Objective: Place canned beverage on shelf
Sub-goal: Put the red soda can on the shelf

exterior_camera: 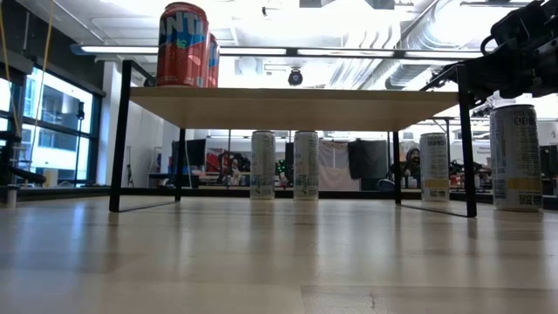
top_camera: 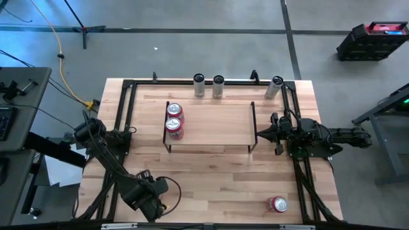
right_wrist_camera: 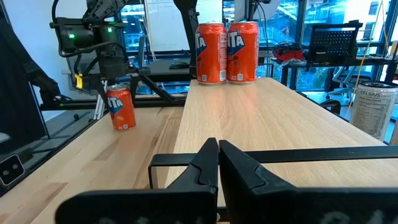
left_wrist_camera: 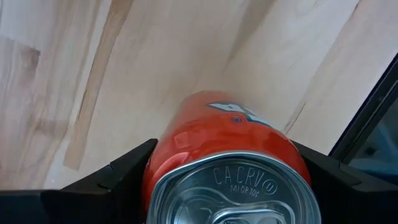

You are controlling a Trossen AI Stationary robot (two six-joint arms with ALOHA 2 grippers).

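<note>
Left arm reaches low over the table's near-left corner — left gripper [left_wrist_camera: 227, 177] clamps an upright orange-red aluminium beverage can [left_wrist_camera: 230, 149], fingers either side of it, at table level. Right gripper [right_wrist_camera: 217, 165] waits just beside the light-wood board shelf on black wire frame [top_camera: 214, 124], fingers pressed together. Two matching cans [top_camera: 174, 120] stand on the shelf's left end.

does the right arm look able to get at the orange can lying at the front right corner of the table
Probably yes. The right pincer rests shut by the shelf's right end rail, holding nothing. The orange can lies alone on bare tabletop on that arm's side, with nothing between them. The pincer would have to open first.
</note>
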